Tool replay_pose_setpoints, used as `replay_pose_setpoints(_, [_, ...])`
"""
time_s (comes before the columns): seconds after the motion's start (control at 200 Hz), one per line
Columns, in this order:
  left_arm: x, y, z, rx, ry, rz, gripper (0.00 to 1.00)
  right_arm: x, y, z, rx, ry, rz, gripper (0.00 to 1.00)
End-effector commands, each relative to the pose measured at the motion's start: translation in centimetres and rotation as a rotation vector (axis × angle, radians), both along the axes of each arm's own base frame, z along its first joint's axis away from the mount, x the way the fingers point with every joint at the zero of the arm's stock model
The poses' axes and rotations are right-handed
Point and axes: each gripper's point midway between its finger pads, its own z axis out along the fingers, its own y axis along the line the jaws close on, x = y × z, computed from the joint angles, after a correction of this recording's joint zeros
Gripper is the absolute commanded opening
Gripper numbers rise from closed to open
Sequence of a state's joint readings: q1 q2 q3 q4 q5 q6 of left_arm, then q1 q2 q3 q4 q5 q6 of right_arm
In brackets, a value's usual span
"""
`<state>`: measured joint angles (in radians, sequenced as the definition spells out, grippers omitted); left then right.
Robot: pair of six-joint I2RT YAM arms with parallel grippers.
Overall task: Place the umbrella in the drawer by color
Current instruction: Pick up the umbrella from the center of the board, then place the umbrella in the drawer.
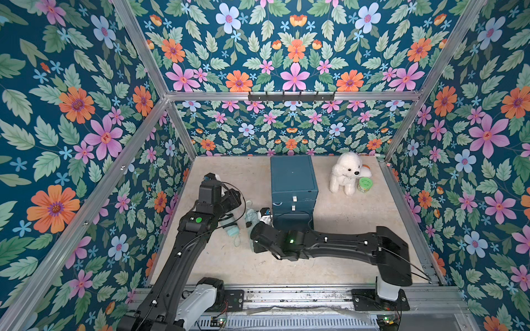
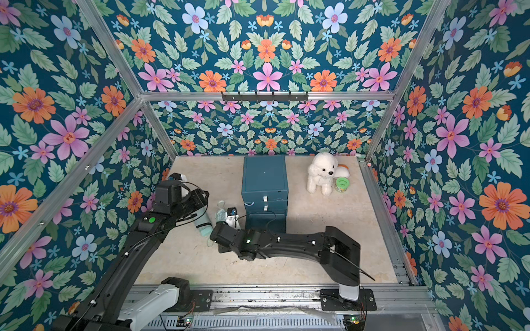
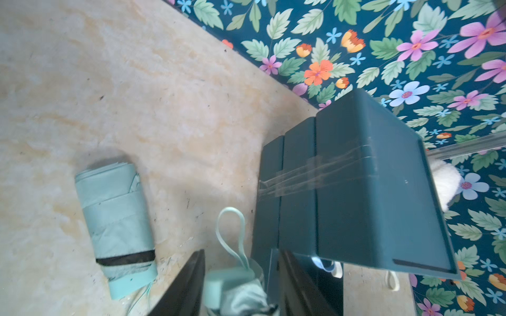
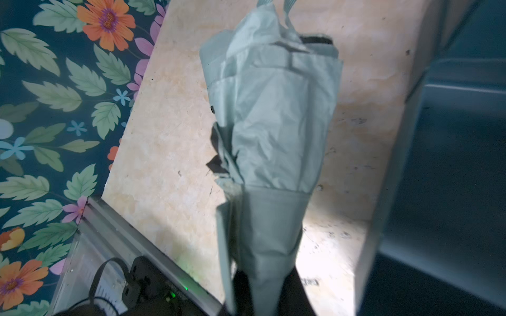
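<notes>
Right hand (image 4: 269, 286), closest to its wrist camera, is clamped on the tapered end of the mint umbrella (image 4: 273, 123), held over the counter (image 4: 169, 136). Only my left wrist view shows the left hand (image 3: 241, 290) open near that umbrella's handle end, with the strap (image 3: 230, 232) looping free. Both top views hide this under the arm. I see a second umbrella (image 1: 231, 229) lying at nine o'clock from the drawer unit (image 1: 292, 177), with the gripped one between them. The plush dog (image 1: 345, 173) sits at two o'clock.
</notes>
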<state>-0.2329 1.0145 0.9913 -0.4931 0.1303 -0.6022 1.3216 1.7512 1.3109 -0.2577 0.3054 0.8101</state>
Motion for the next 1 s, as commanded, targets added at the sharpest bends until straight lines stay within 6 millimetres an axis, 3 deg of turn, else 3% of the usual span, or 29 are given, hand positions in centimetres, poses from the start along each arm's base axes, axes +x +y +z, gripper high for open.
replay_pose_setpoints(0.0, [1.2, -1.7, 1.5, -0.019, -0.036, -0.077, 0.50, -0.1, -1.7, 5.5, 0.161, -0.102, -0.004, 0.00])
replay_pose_setpoints(0.095, [2.4, -4.3, 2.5, -0.030, -0.054, -0.155, 0.51, -0.4, -5.7, 7.1, 0.184, -0.111, -0.057, 0.00])
replay_pose_setpoints(0.245, [4.0, -9.0, 3.8, 0.016, -0.072, -0.246, 0.53, -0.7, -12.4, 6.8, 0.140, -0.088, -0.179, 0.00])
replay_pose_setpoints(0.37, [5.5, -11.4, 4.1, 0.011, -0.083, -0.291, 0.56, -1.8, -16.1, 6.1, 0.159, -0.026, -0.221, 0.00])
replay_pose_setpoints(0.445, [6.4, -12.7, 3.0, 0.030, -0.059, -0.317, 0.57, -2.6, -17.3, 5.3, 0.193, 0.029, -0.235, 0.00])
replay_pose_setpoints(0.575, [7.3, -13.7, -0.1, 0.074, 0.017, -0.321, 0.54, -3.5, -17.4, 4.7, 0.226, 0.103, -0.234, 0.00])
replay_pose_setpoints(0.725, [7.2, -14.0, -3.2, 0.104, 0.074, -0.326, 0.52, -3.8, -16.0, 3.8, 0.226, 0.176, -0.227, 0.00])
replay_pose_setpoints(0.995, [6.7, -13.7, -5.0, 0.136, 0.086, -0.333, 0.48, -2.8, -14.2, 2.3, 0.291, 0.298, -0.243, 0.00])
